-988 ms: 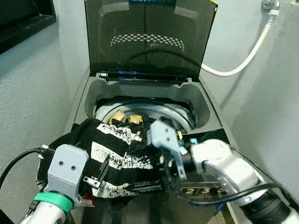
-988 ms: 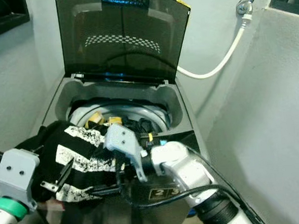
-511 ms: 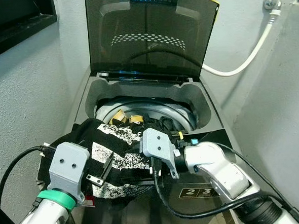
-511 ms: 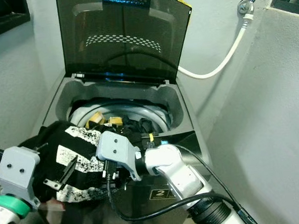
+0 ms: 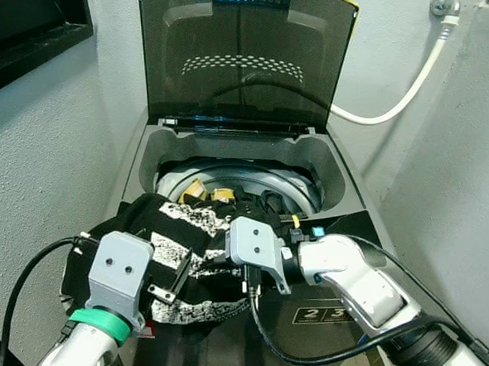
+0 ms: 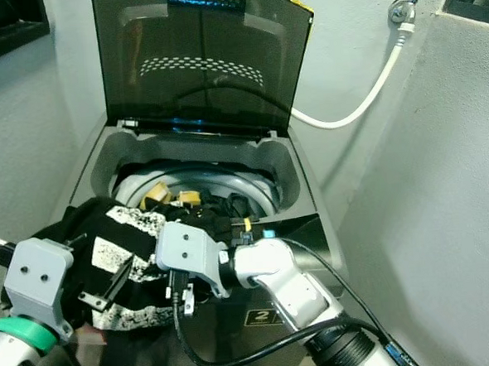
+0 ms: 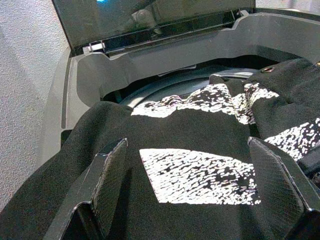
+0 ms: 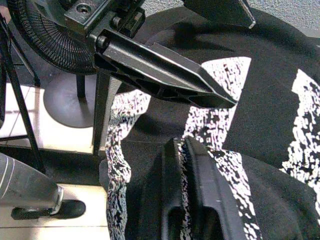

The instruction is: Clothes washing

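draping over the washer (image 5: 336, 181) rim, the black-and-white garment (image 5: 191, 253) sits pinched in right fingers (image 8: 197, 200); left fingers (image 7: 112, 175) apart.

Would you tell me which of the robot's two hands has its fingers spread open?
The left hand: its fingers stand wide apart over the black-and-white garment, while the right hand is pinched shut on that garment.
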{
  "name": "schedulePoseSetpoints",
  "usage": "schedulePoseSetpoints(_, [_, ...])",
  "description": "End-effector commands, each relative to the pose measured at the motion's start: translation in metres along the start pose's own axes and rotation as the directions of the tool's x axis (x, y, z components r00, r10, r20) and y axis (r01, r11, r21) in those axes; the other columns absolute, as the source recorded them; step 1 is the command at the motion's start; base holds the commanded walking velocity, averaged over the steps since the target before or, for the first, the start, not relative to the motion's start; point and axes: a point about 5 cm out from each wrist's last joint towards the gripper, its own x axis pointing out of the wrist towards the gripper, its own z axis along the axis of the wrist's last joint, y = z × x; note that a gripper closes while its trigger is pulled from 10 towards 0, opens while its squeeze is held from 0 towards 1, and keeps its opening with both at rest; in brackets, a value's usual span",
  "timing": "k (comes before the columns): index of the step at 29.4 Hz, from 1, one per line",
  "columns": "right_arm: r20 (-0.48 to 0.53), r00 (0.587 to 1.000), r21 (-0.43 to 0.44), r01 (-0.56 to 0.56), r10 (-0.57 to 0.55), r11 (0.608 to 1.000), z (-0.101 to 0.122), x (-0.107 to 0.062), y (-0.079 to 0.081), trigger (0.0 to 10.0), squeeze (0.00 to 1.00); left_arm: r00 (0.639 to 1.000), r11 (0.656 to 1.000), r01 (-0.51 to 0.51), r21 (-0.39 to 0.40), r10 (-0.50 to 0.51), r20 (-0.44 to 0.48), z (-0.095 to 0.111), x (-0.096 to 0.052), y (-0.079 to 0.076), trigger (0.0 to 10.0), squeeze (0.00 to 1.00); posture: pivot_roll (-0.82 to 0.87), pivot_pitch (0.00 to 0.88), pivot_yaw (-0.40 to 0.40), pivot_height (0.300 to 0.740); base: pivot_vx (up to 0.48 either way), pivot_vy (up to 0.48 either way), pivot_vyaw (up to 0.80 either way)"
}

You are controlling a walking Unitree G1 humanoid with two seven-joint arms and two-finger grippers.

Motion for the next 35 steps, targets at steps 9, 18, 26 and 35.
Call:
schedulePoseSetpoints(9, [0.057,0.932,-0.013,0.359,-0.358,0.933,0.012,-0.009,-0.05,0.0,0.0,1.0,1.0,0.008,-0.014,-0.008,-0.018,-0.003,0.002,-0.003,10.0,0.0,0.02,0.015,-0.062,0.74,0.0,0.0,0.0])
schedulePoseSetpoints(18, [0.083,0.831,0.024,0.551,-0.551,0.834,0.02,-0.026,-0.081,0.0,0.0,1.0,1.0,0.01,-0.015,-0.01,-0.012,-0.002,0.004,-0.003,10.0,0.0,0.01,0.015,-0.061,0.74,0.0,0.0,0.0])
schedulePoseSetpoints(26, [0.117,0.986,0.024,0.117,-0.119,0.993,0.017,-0.031,-0.049,10.0,1.0,0.999,0.999,0.046,-0.025,-0.046,-0.006,-0.002,0.004,-0.005,10.0,0.0,0.0,0.019,-0.051,0.74,0.0,0.0,0.0])
schedulePoseSetpoints(35, [0.187,0.976,0.006,0.113,-0.113,0.994,0.017,-0.027,-0.052,10.0,1.0,0.999,0.999,0.046,-0.02,-0.046,-0.006,-0.001,0.004,-0.005,10.0,0.0,0.02,0.019,-0.066,0.74,0.0,0.0,0.0])
